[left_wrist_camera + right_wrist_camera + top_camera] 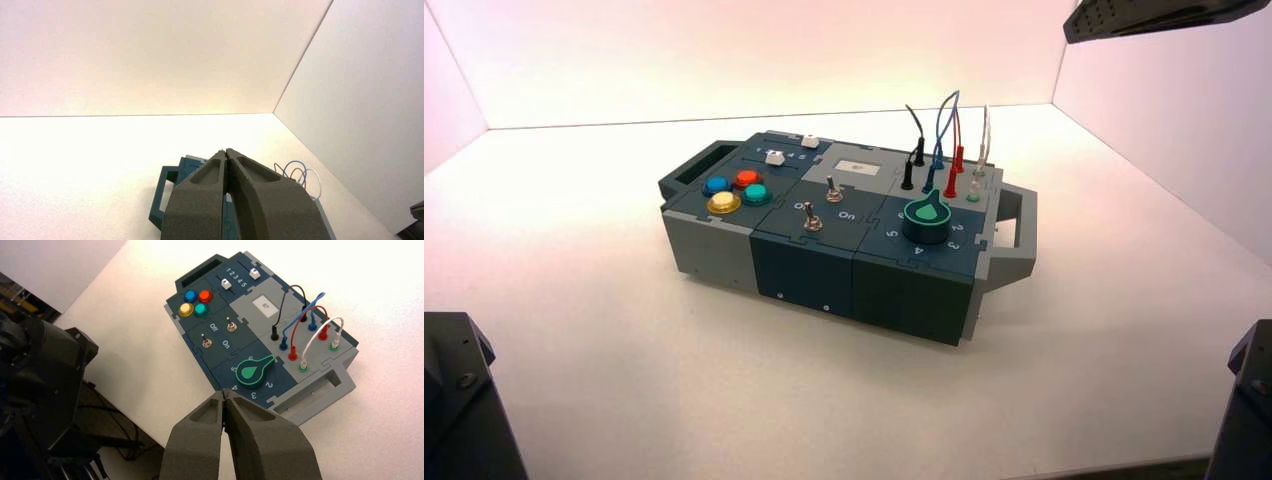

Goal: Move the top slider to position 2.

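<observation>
The top slider [255, 273] sits in the upper centre of the right wrist view, towards the 5 end of its track; it must go back towards 2, on the far side of the printed digits [236, 277] from the second slider [226, 284]. The right end effector [223, 391], at lower centre there, has its tips pressed together, probably to push the small knob rather than pinch it; wires [315, 320] at right would be worth skirting. The left end effector [225, 151], tips together, waits at lower centre of its own view.
</observation>
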